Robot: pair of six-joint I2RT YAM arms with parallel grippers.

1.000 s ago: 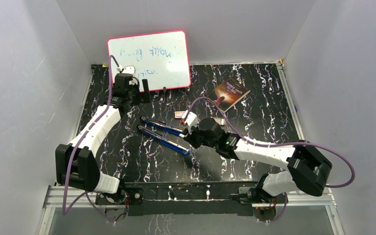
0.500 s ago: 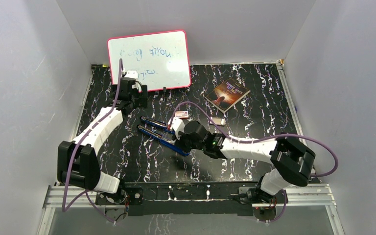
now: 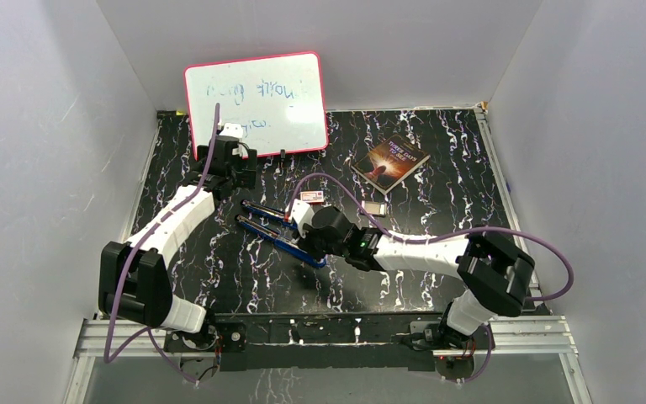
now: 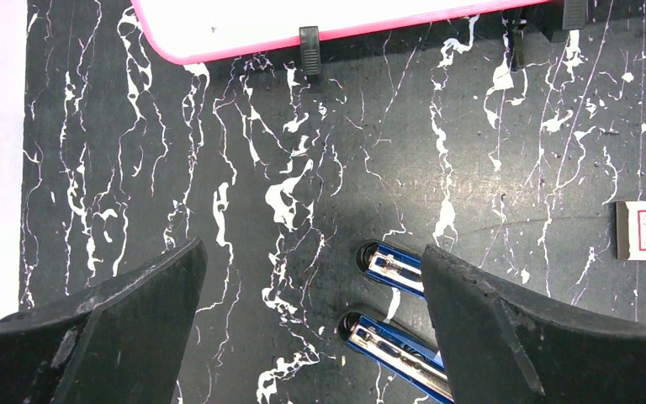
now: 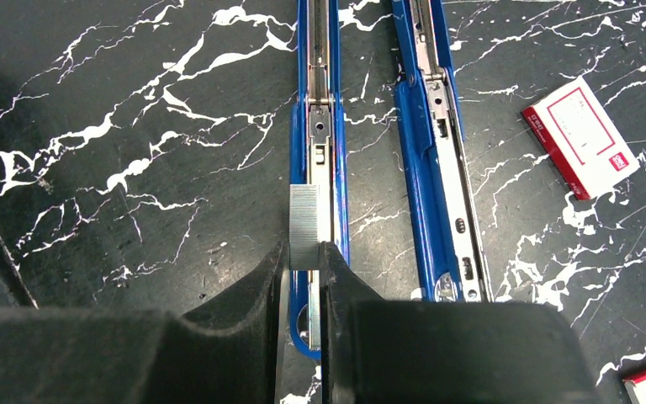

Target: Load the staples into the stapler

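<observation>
Two blue staplers lie opened flat on the black marbled table, side by side. In the right wrist view these are the left stapler point(image 5: 320, 118) and the right stapler point(image 5: 434, 160). My right gripper point(image 5: 304, 263) is shut on the staples point(image 5: 304, 225), a short silvery ribbed strip held just over the left stapler's left edge. My left gripper point(image 4: 311, 324) is open above the staplers' far ends point(image 4: 389, 263), its right finger point(image 4: 513, 337) covering part of them. Nothing is between its fingers.
A small white box with a pink-red label point(image 5: 582, 135) lies right of the staplers. A whiteboard point(image 3: 256, 103) leans on the back wall. A dark book point(image 3: 391, 162) lies at the back right. A small silvery item point(image 3: 376, 209) sits near the right arm.
My right arm has moved a little left with the staples, still over the staplers. My left gripper has shifted a little towards the staplers' far ends.
</observation>
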